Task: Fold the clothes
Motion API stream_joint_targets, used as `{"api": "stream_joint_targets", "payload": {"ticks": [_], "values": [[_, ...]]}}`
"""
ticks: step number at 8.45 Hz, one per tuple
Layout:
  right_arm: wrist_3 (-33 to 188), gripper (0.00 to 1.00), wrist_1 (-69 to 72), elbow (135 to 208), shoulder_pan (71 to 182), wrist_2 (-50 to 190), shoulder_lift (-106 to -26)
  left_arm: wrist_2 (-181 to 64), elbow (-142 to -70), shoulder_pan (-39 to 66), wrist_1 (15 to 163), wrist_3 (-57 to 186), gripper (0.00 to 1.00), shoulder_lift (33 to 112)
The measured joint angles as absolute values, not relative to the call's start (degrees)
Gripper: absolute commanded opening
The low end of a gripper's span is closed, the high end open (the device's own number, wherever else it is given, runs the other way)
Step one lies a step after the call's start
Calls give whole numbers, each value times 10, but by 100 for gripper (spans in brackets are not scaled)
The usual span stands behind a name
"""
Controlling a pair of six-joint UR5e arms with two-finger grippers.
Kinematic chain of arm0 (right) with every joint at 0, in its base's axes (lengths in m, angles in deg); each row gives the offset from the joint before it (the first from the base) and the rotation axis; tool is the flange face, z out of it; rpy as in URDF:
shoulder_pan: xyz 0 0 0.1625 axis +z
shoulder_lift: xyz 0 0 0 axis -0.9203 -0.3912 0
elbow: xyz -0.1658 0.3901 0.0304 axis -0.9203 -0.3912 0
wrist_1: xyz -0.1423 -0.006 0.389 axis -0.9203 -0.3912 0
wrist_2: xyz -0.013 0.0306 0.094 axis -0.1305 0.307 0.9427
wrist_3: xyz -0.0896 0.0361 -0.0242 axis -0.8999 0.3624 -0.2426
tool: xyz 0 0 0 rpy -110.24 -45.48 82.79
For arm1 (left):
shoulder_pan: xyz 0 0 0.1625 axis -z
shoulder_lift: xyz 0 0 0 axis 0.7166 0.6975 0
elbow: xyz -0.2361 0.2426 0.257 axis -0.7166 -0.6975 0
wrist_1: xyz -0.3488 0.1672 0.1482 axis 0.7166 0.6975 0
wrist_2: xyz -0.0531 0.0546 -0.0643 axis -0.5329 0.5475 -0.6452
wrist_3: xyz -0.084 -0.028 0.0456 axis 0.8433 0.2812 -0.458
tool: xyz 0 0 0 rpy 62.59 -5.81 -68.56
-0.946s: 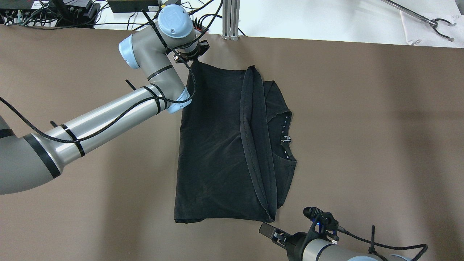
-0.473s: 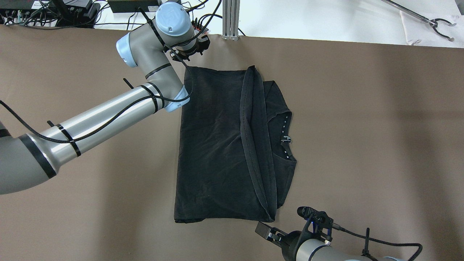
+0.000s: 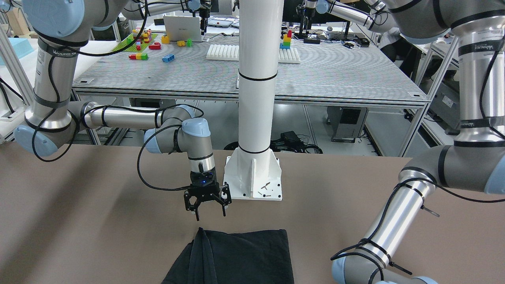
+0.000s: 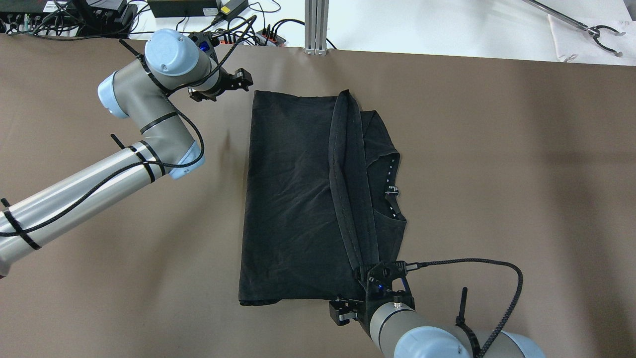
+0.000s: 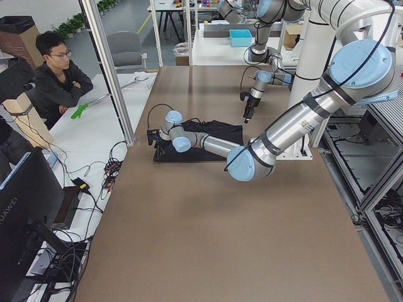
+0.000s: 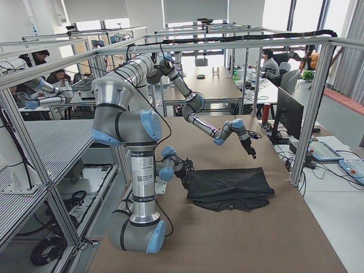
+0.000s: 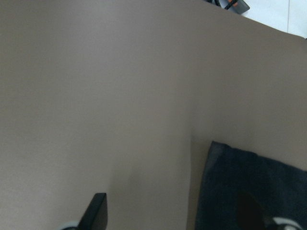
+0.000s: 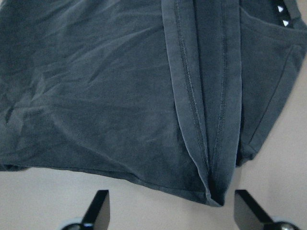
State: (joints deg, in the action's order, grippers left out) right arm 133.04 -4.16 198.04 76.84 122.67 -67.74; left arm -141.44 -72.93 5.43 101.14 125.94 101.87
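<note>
The black garment [image 4: 293, 199] lies flat on the brown table, folded, with a hemmed ridge [image 4: 348, 189] running along it and the collar at the right. It also shows in the front view [image 3: 240, 256] and the right wrist view [image 8: 105, 91]. My left gripper [image 4: 223, 85] is open and empty, just left of the garment's far left corner [image 7: 225, 153]. My right gripper [image 4: 362, 292] is open and empty, low over the near end of the hemmed ridge [image 8: 211, 187]. The right gripper also shows in the front view [image 3: 210, 213].
The white pole's base plate [image 3: 254, 177] stands on the table behind the right gripper. An aluminium post [image 4: 316, 27], cables and power strips [image 4: 74, 15] line the far edge. A grabber tool [image 4: 596, 30] lies at the far right. A person [image 5: 56, 69] sits beyond the table.
My left gripper has let go of the garment's far left corner, which now lies flat, and has moved left. My right gripper has moved in over the garment's near edge.
</note>
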Motion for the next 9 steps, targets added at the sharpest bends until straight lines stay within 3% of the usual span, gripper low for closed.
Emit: {"api": "stream_joint_targets", "payload": {"ticks": [3, 9], "values": [[1184, 64, -55, 1942, 793, 1223, -643, -1430, -766, 56, 1012, 1249, 94, 985], [1135, 58, -86, 1867, 804, 1225, -604, -1431, -791, 56, 1012, 1251, 94, 953]]}}
